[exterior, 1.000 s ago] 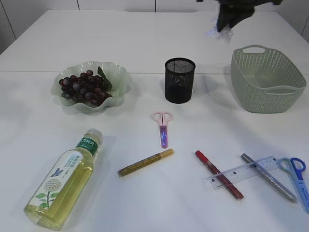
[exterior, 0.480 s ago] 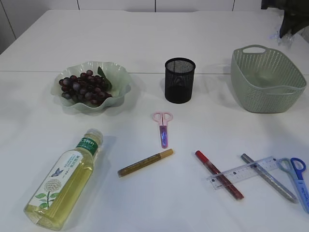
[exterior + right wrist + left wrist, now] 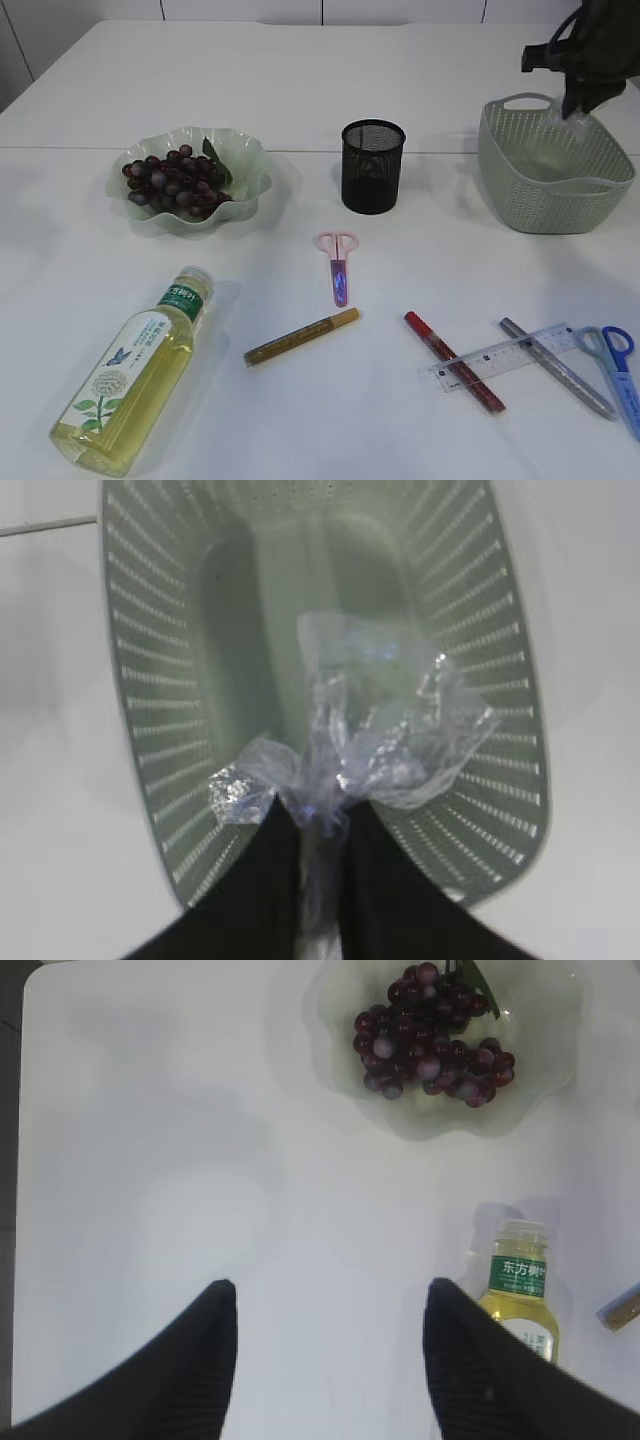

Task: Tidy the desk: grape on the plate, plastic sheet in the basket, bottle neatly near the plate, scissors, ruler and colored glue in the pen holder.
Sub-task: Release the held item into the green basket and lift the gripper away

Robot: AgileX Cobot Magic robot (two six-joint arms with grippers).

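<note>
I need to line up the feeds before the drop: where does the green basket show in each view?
Exterior view: the basket sits at the far right, under the right gripper.
Left wrist view: not in it.
Right wrist view: it fills the frame, rim at, below the pinched plastic sheet.
Shared landmark: that sheet, faintly visible over the basket in the exterior view too.

A white bench fills nearly the whole scene, its top smooth and bare of pattern. A thin seam runs left to right across it, toward the far half. Beyond the far edge stand pale wall panels. In the left wrist view a dark floor strip borders the bench's rounded corner.
</note>
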